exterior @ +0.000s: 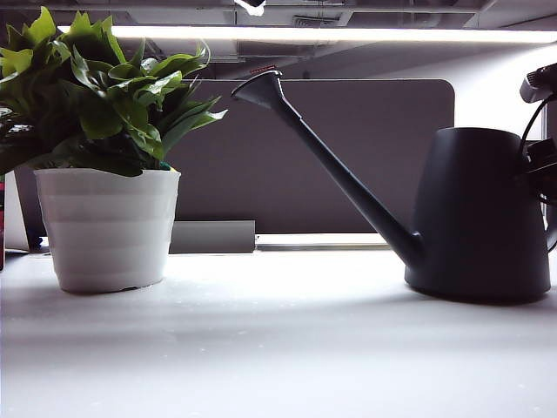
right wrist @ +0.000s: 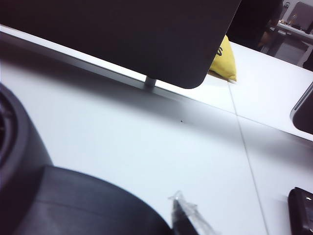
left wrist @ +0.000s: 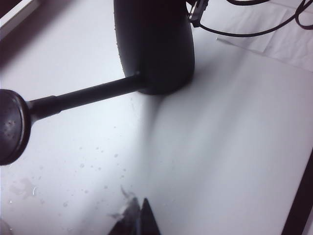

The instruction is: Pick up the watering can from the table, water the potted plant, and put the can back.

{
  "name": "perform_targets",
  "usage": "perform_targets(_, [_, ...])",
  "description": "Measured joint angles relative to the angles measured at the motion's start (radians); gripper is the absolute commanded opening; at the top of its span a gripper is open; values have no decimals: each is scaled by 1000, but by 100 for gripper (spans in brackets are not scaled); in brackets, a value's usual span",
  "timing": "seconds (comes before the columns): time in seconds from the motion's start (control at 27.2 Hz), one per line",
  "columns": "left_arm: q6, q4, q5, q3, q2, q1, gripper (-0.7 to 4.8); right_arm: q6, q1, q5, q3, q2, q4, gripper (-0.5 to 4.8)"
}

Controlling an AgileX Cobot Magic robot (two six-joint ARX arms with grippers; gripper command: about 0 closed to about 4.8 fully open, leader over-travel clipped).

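The watering can (exterior: 479, 218) is standing upright on the table (exterior: 261, 348), spout aiming toward the potted plant (exterior: 104, 148). The right gripper (right wrist: 188, 215) is hovering just beside its handle side, gap unreadable. The left gripper (left wrist: 139, 220) is waiting farther off, shut and empty.

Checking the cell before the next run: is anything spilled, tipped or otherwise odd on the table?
Only small water droplets on the table, near the watering can spout's flared tip. The can stands upright, as does the potted plant. The right tool sits behind the can at the exterior view's right edge; nothing looks damaged.
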Motion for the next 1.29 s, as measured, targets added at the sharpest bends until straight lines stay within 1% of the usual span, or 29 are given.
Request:
perform_targets(0.11, [0, -1, 0, 0, 0, 0, -6, 3, -2, -9, -1, 0, -84, 289])
perform_targets(0.18, [0, -1, 0, 0, 0, 0, -6, 0, -11, 6, -7, 0, -143, 289])
perform_targets(0.29, [0, -2, -3, 0, -3, 0, -6, 0, -17, 17, -29, -10, -176, 288])
perform_targets(0.33, [0, -2, -21, 0, -10, -1, -6, 0, -14, 17, -37, -35, -185, 287])
perform_targets(0.4, [0, -9, -52, 0, -31, -1, -6, 0, -14, 18, -53, -117, -211, 220])
perform_targets(0.44, [0, -14, -62, 0, -40, -1, -6, 2, -14, 24, -59, -151, -235, 79])
perform_targets(0.48, [-1, -21, -80, 0, -71, -1, -6, 7, -14, 29, -63, -202, -286, -17])
perform_targets(0.51, [-5, -20, -85, 0, -90, -1, -6, 18, -14, 31, -63, -242, -342, -2])
perform_targets(0.59, [-29, -21, -86, 0, -130, -1, -6, 31, -13, 32, -64, -349, -466, -1])
perform_targets(0.74, [-61, -44, -71, -1, -233, -1, -6, 111, 4, 31, -63, -530, -608, -1])
perform_targets(0.77, [-62, -47, -53, -6, -267, -1, -6, 147, 9, 30, -64, -586, -650, -1])
perform_targets(0.81, [-64, -50, -21, -22, -320, -1, -6, 224, 24, 30, -68, -699, -702, -1])
perform_targets(0.85, [-65, -47, -2, -40, -355, -1, -6, 262, 38, 30, -67, -760, -718, -2])
perform_targets(0.88, [-67, -50, 24, -87, -422, -1, -6, 300, 58, 28, -65, -853, -742, -1])
perform_targets(0.92, [-77, -53, 26, -120, -467, -2, -6, 310, 72, 29, -63, -909, -766, -1])
perform_targets(0.96, [-109, -54, 31, -175, -544, -1, -6, 319, 93, 32, -66, -1011, -812, -1])
perform_targets(1.03, [-145, -52, 31, -246, -642, -1, -6, 322, 113, 32, -67, -1091, -861, -1])
perform_targets(1.1, [-158, -44, 31, -305, -731, -2, -6, 322, 124, 31, -68, -1154, -932, -1])
perform_targets(1.29, [-161, 73, 48, -475, -933, -2, -6, 338, 139, 32, -80, -1288, -1092, -1])
